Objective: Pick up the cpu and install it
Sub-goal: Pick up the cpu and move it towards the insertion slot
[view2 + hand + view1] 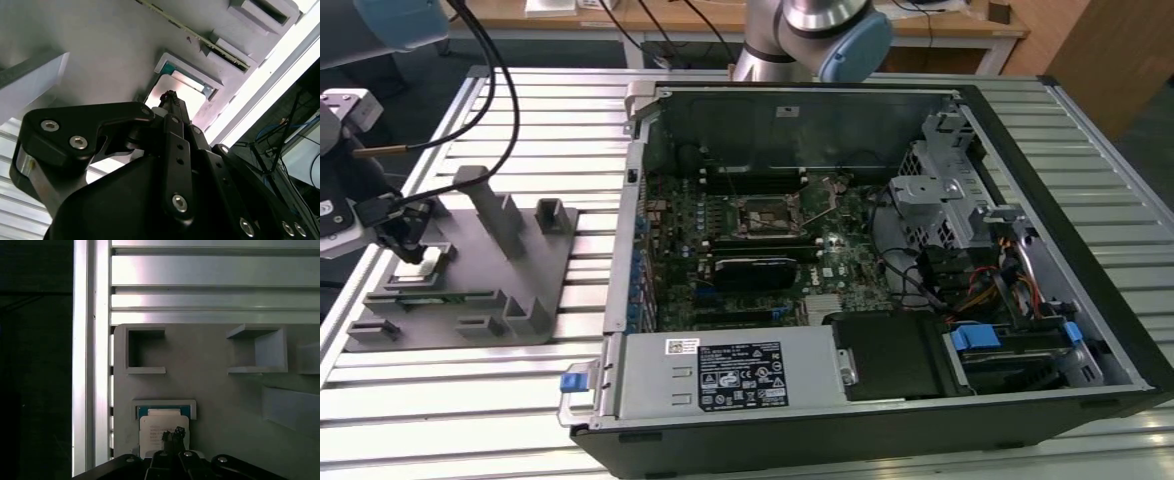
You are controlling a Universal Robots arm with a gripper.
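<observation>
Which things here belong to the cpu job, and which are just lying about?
Job in hand:
- cpu, lying in its recess
- gripper, directly over the cpu
- grey holder that carries the cpu
- socket on the board
- computer case, open

Lying about:
- power supply
- cables
- drive cage

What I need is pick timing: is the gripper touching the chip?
Cannot tell. In the first wrist view the gripper tip overlaps the chip in its gray tray, but contact or a gap above it isn't visible.
</observation>
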